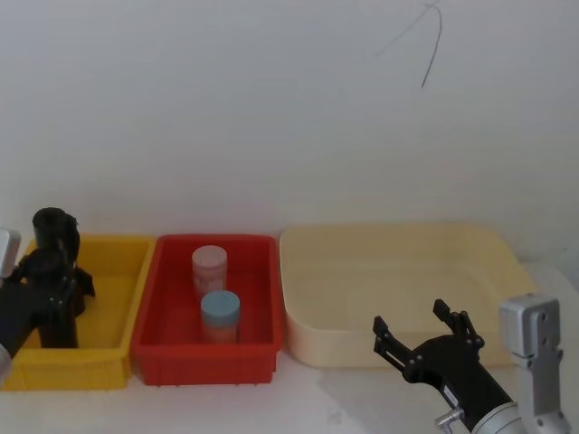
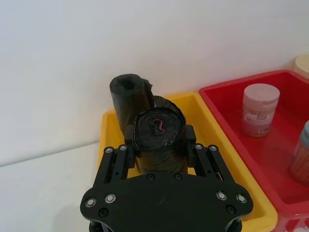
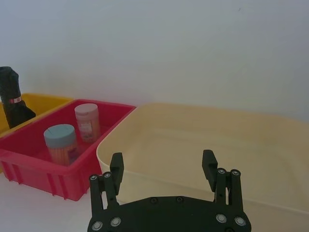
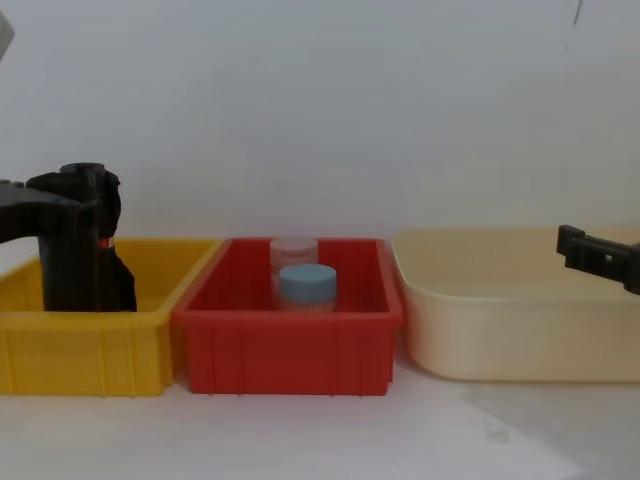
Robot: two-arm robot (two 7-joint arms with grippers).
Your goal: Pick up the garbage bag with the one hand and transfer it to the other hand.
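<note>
At the left end of the table [image 4: 300,440], in the yellow bin [image 4: 80,350]: the garbage bag [image 2: 159,124] stands upright on its end, a tight, glossy black roll.
Left gripper [image 2: 159,141]: mine, fingers clenched on the bag, one on each side just below its top end.
Neighbouring roll: a second black roll [image 2: 126,89] stands just behind the bag and seems to touch it. I judge it could drag along on the lift.
Right gripper [image 3: 162,158]: mine, fingers spread wide and holding nothing, hovering at the near rim of the cream tray [image 1: 398,237], well apart from the bag.
Weight: judged light.
Stiffness: rolled film, firm as a cylinder but likely to yield under a squeeze; not fragile.
Surface: glossy and crinkled, judged slippery, so it calls for a firm squeeze across the roll.
Hold point for the handover: my grip sits high, which leaves the lower body free for the right fingers.
</note>
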